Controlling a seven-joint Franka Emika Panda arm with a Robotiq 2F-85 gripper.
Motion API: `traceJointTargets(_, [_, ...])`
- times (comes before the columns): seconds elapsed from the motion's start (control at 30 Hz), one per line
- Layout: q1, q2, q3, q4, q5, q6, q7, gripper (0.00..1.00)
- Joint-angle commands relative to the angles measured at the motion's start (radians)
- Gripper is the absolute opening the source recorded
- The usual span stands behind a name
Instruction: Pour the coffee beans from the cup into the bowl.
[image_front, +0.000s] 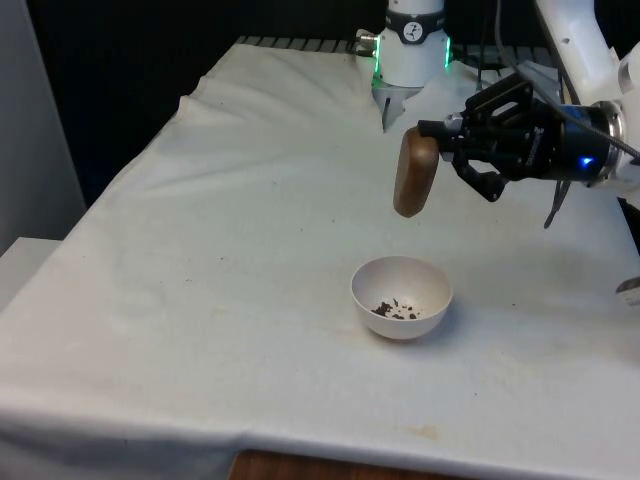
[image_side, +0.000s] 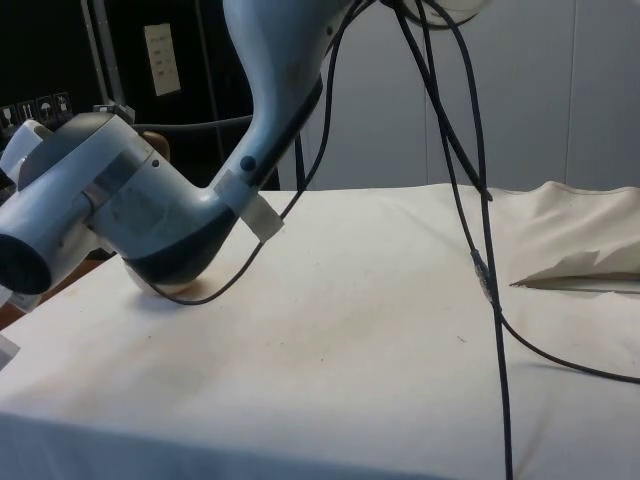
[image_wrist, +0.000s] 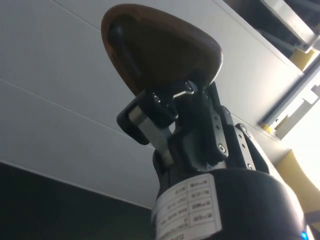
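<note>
the jaws are clamping a brown cup (image_front: 416, 174), tipping it above a white bowl (image_front: 401, 297) holding beans (image_front: 397, 309); late beans risk missing the rim

Brown cup (image_front: 415, 174) upended above white bowl (image_front: 402, 297); few coffee beans (image_front: 397, 309) inside bowl.

Claw label (image_wrist: 192, 210) bears print, seemingly unreadable.

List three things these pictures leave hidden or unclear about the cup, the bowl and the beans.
- Whether beans remain in the cup: front view, mouth faces down.
- How many beans are in the bowl: front view, too small.
- Cup and bowl in side view: behind the arm.
</note>
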Motion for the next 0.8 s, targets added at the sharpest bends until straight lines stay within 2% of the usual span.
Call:
traceJointTargets(0.0, [0.000,0.000,0.000,0.000,0.000,0.000,0.000,0.00])
traceJointTargets(0.33, [0.000,-0.001,0.001,0.001,0.001,0.000,0.002,0.00])
traceJointTargets(0.57, [-0.009,-0.015,0.016,0.003,0.009,0.004,0.009,0.00])
traceJointTargets(0.6, [-0.004,-0.011,0.009,0.004,0.001,0.000,0.007,0.00])
traceJointTargets(0.63, [-0.011,-0.017,0.020,0.003,0.010,0.005,0.010,0.00])
traceJointTargets(0.77, [-0.021,-0.027,0.038,0.003,0.011,0.004,0.016,0.00])
